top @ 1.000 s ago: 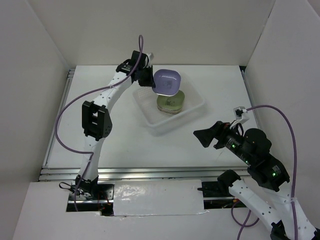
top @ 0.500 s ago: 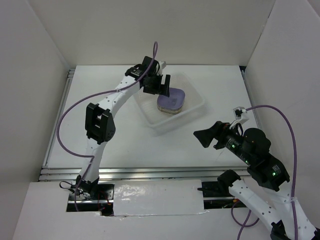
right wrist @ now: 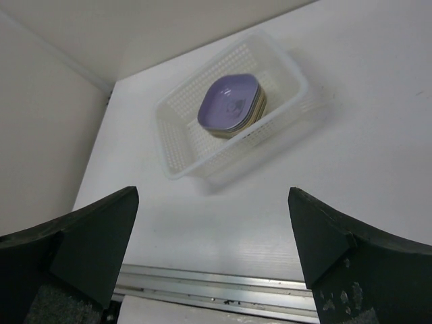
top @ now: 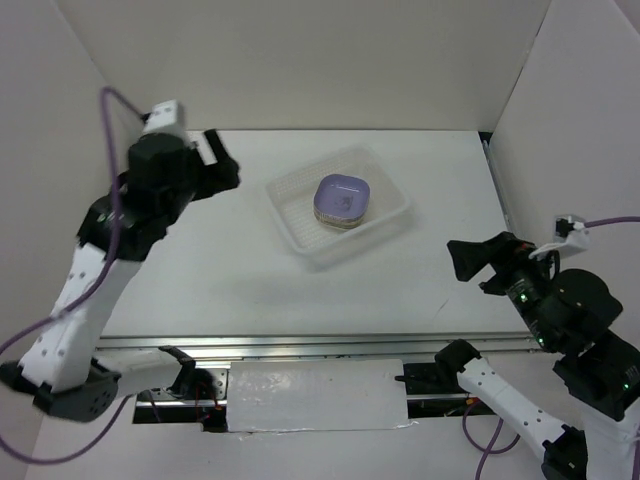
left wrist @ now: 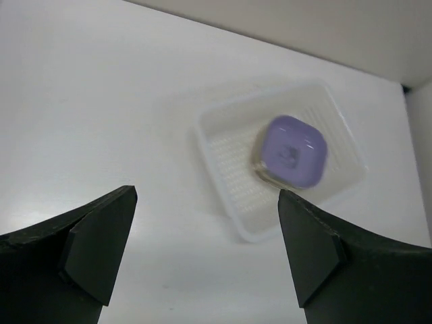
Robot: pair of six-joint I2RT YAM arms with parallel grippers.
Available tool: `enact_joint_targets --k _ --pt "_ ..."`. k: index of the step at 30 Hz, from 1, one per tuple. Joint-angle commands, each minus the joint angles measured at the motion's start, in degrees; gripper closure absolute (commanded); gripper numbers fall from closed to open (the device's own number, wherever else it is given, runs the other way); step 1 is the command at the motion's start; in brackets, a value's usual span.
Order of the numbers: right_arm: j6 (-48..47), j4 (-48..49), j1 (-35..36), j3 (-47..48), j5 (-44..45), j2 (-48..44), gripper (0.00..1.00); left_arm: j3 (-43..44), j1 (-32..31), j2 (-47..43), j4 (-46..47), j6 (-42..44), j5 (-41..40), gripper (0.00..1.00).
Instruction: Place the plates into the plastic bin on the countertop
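The plastic bin (top: pixel 300 235) stands on the countertop (top: pixel 230 270) right of the middle, turned at an angle. In it lies a stack of plates (top: pixel 342 198) with a purple one on top; edges of greenish and brown ones show beneath. My left gripper (top: pixel 228 168) is open, high up and well left of the bin, with nothing between its fingers. The left wrist view looks down on the bin (left wrist: pixel 219 169) and plates (left wrist: pixel 291 150) past the open gripper (left wrist: pixel 206 196). My right gripper (top: pixel 466 266) is open and empty, right of the bin; its view shows the bin (right wrist: pixel 179 138) and plates (right wrist: pixel 229 104).
White walls close in the table at the left, back and right. A metal rail (top: pixel 300 345) runs along the front edge, also seen as the rail (right wrist: pixel 223 287) in the right wrist view. Purple cables trail from both arms.
The left gripper let go of the purple plate, which now tops the stack in the bin, then drew back left and up. The right arm pulled back to the right.
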Motion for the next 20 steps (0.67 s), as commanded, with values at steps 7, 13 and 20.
enact_joint_targets --k 7,13,20 --pt "-4.5 -13.1 -1.1 10.2 5.7 -5.0 0.00 -20.6 10.9 -27.5 -7.5 0.4 -10.4 0.01" --pt "-4.2 -16.9 -1.5 11.8 4.7 -11.1 0.00 -27.8 11.4 -41.6 -11.6 -1.6 -10.0 0.01" --pt "-4.5 -14.3 -1.3 6.9 4.3 -13.8 0.00 -34.1 10.1 -45.1 -9.7 -4.4 -9.4 0.01"
